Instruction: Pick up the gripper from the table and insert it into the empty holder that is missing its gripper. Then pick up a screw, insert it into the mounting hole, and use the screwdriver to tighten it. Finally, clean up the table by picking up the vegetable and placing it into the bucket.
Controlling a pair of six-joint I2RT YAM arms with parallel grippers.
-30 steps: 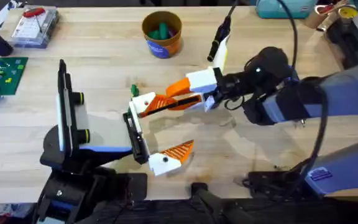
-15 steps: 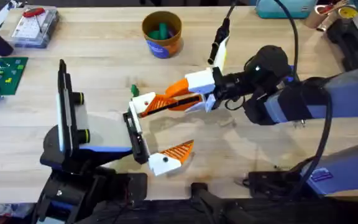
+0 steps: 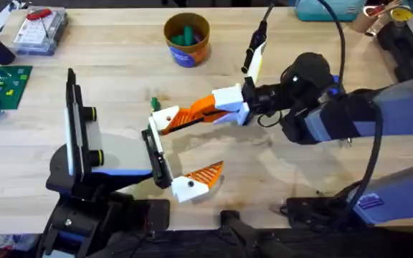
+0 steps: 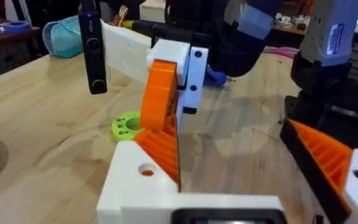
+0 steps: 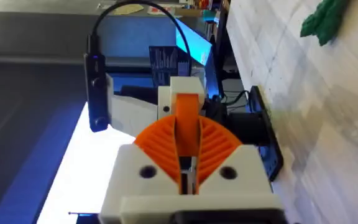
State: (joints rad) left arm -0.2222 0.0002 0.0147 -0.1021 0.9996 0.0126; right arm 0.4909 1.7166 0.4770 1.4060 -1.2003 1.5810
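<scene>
Wooden table (image 3: 300, 183) under us — our right gripper (image 3: 192, 115) is clamped on the gripper (image 3: 171, 120), long axis pointing at the holder (image 3: 156, 156), which sits just ahead of the jaws. Left gripper (image 4: 229, 208): one finger mounted, state unclear — bucket (image 3: 187, 39) far beyond.

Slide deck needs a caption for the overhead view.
Right gripper presses the gripper onto the holder on the left gripper.

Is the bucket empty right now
No, the overhead view shows a dark green piece standing inside the bucket near the table's far edge.
</scene>
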